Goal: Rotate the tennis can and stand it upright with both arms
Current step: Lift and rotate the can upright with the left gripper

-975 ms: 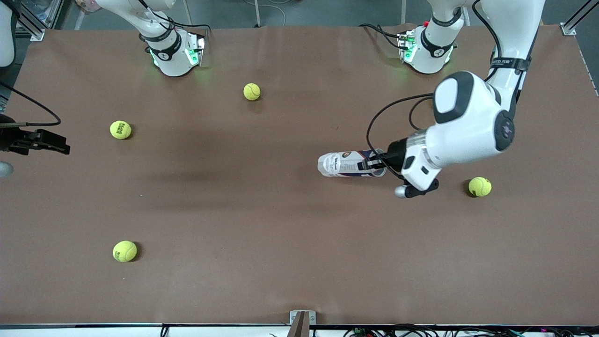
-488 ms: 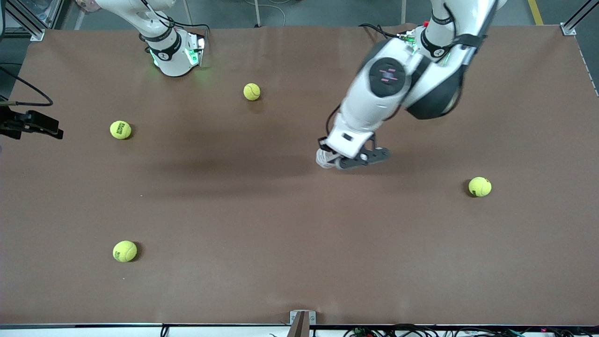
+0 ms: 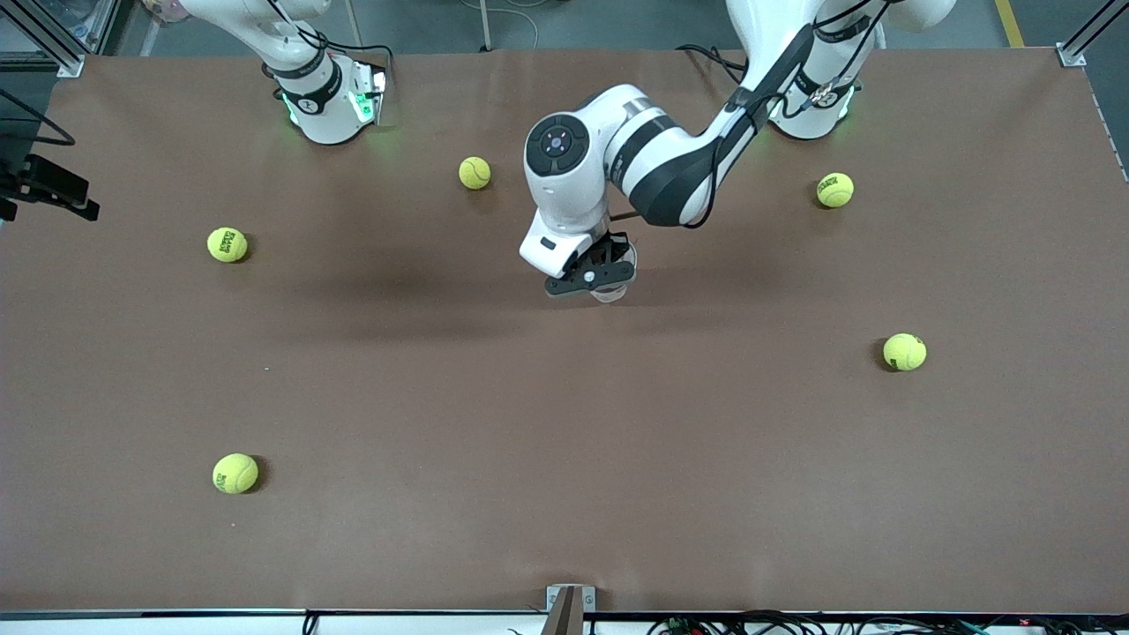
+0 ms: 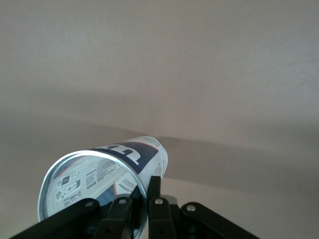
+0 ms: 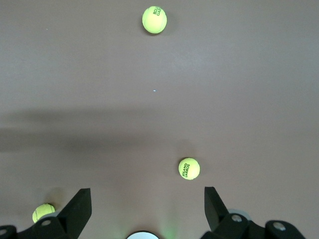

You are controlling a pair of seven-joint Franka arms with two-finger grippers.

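You get even, fairly bright overhead light on the brown table, with no harsh glare. A broad soft shadow band runs across its middle, under the left arm. Each tennis ball throws a small dark shadow beside itself. Both arm bases glow green. In the left wrist view, the tennis can has a bright rim, and the table looks pale and washed out.
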